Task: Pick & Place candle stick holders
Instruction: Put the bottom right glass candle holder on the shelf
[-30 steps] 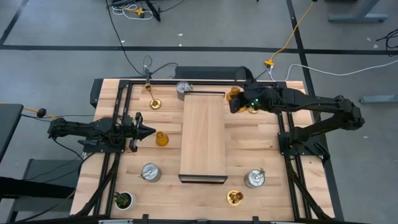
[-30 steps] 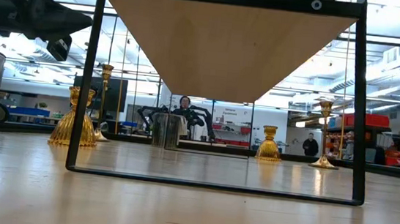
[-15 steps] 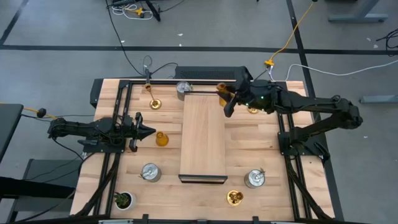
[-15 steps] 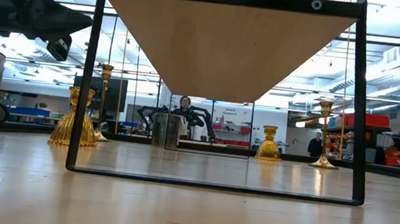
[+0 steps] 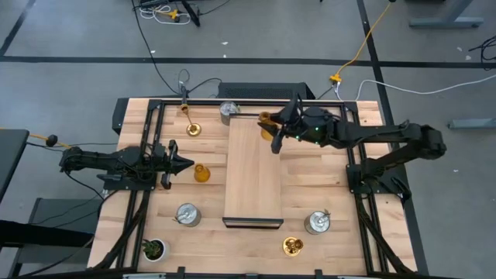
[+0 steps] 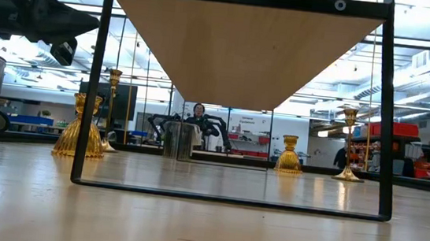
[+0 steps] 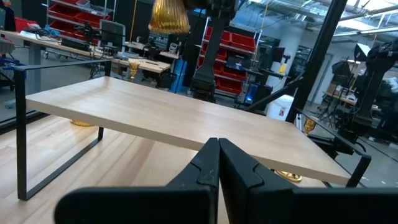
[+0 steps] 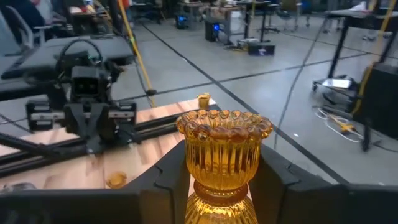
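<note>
Holding amber holder (image 8: 224,158) | right gripper (image 5: 273,133) clamped | above raised shelf's (image 5: 253,186) far end

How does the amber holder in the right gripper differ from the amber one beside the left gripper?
The amber holder in the right gripper is lifted over the far end of the raised wooden shelf; the other amber holder stands on the table. The first is clamped between fingers; the second is untouched, just ahead of the shut left gripper. Both are amber and bell-shaped.
</note>
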Robot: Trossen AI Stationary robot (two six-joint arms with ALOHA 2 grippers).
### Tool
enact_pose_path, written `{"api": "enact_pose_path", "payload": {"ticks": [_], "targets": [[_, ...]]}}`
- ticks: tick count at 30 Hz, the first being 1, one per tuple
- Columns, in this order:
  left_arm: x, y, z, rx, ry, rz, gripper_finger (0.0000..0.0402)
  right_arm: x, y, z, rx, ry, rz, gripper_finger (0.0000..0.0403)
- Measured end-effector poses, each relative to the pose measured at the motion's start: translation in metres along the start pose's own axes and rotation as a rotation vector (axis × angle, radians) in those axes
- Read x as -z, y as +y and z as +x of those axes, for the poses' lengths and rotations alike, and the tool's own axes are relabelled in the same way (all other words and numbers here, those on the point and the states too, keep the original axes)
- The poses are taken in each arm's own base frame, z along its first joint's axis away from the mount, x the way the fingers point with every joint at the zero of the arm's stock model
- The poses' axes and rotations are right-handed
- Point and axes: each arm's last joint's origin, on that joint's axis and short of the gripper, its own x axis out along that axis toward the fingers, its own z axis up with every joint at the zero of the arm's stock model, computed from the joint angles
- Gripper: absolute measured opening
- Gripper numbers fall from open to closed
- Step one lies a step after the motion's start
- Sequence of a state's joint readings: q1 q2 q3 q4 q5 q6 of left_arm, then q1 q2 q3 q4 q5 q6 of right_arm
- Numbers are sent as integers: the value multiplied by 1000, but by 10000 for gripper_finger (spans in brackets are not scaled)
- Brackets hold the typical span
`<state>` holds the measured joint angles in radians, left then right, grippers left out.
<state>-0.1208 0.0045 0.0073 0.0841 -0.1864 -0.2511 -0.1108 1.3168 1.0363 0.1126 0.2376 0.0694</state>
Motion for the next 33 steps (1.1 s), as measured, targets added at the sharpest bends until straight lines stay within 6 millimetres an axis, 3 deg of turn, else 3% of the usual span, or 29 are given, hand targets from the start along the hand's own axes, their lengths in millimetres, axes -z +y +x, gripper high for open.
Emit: {"api": "enact_pose_path", "payload": {"ticks": [8,16,25,33], "targets": [[0,0,0,0,1,1,10,39,0,19,-13,14,-2,126],[0,0,0,0,1,1,10,64,-10,31,50,-20,74,126],[0,0,0,0,1,1,10,81,-16,44,63,-51,73,126],[0,0,0,0,2,0,10,93,-35,58,127,-51,48,128]]}}
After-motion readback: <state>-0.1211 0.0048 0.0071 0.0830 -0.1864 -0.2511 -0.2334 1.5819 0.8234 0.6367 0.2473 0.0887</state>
